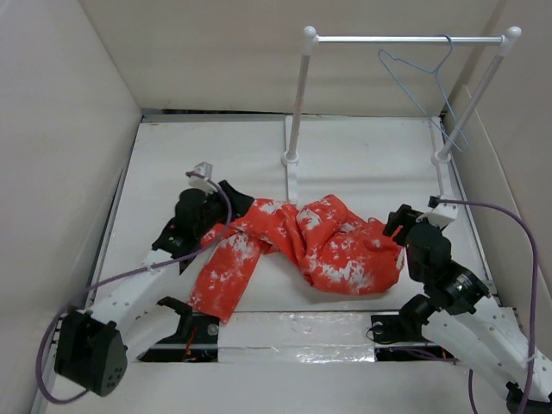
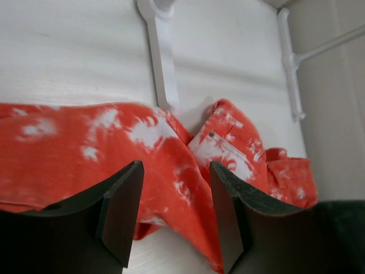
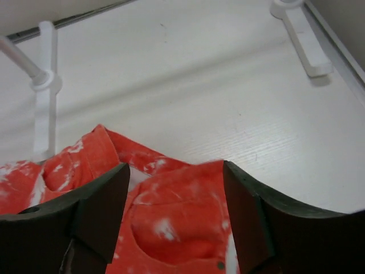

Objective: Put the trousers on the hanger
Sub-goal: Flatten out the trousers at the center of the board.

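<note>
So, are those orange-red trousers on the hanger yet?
Off it. The orange-red, white-blotched fabric trousers lie crumpled on the white table; the thin blue-grey wire hanger hangs bare from the white rail stand.

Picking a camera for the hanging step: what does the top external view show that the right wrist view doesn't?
Only the top: the hanger hooked on the rail stand's bar, the left gripper at the trousers' left edge. Only the wrist: a small dark stud on the fabric between the right gripper's open fingers. Both: the trousers, the stand's feet.
</note>
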